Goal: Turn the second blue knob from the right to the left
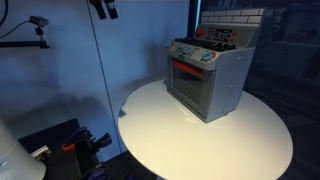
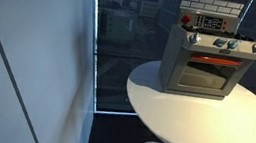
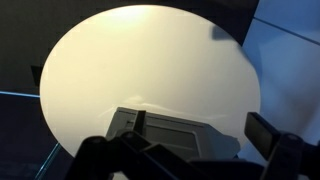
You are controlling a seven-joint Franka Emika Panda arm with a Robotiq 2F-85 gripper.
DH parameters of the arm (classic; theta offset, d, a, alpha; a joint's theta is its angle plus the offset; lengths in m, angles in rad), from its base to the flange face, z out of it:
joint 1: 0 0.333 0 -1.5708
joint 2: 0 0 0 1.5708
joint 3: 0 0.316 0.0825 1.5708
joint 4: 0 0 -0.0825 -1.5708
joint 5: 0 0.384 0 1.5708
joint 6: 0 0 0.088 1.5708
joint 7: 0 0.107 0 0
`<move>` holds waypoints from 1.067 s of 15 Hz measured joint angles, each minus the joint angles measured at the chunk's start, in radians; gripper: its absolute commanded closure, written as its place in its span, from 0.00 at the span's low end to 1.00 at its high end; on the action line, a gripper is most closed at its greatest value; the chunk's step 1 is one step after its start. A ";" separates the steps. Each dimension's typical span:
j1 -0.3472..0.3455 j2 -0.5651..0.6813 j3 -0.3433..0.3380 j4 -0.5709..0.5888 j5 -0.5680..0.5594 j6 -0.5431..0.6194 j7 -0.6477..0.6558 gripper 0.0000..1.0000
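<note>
A grey toy oven [image 1: 208, 78] stands on a round white table [image 1: 160, 125], also in an exterior view [image 2: 206, 64]. A row of blue knobs [image 1: 195, 53] runs along its front top edge; it shows too in an exterior view [image 2: 227, 43], with a red button [image 2: 187, 20] above. My gripper [image 1: 102, 8] hangs high in front of the oven. In the wrist view my gripper [image 3: 180, 148] is open and empty, and the oven's grey front [image 3: 165, 128] lies below between the fingers. The knobs are hidden there.
The table's edge [image 3: 60, 120] drops to a dark floor. A window wall [image 2: 122, 40] stands behind the table. A camera on an arm [image 1: 38, 22] and dark gear with orange parts [image 1: 70, 145] sit beside the table.
</note>
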 measured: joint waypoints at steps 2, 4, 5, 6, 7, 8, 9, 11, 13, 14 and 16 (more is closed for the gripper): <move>-0.002 0.022 -0.001 0.018 0.000 0.018 0.008 0.00; -0.006 0.052 -0.001 0.046 0.000 0.041 0.027 0.00; -0.010 0.072 -0.001 0.063 0.000 0.054 0.040 0.00; -0.014 0.096 -0.001 0.083 0.000 0.068 0.055 0.00; -0.019 0.123 -0.001 0.104 0.001 0.081 0.074 0.00; -0.023 0.152 -0.001 0.127 0.001 0.093 0.092 0.00; -0.028 0.184 -0.001 0.151 0.001 0.105 0.112 0.00; -0.038 0.250 -0.001 0.200 0.003 0.122 0.149 0.00; -0.046 0.316 -0.001 0.250 0.007 0.135 0.187 0.00; -0.050 0.348 -0.001 0.273 0.007 0.145 0.208 0.00; -0.058 0.408 -0.001 0.314 0.007 0.171 0.257 0.00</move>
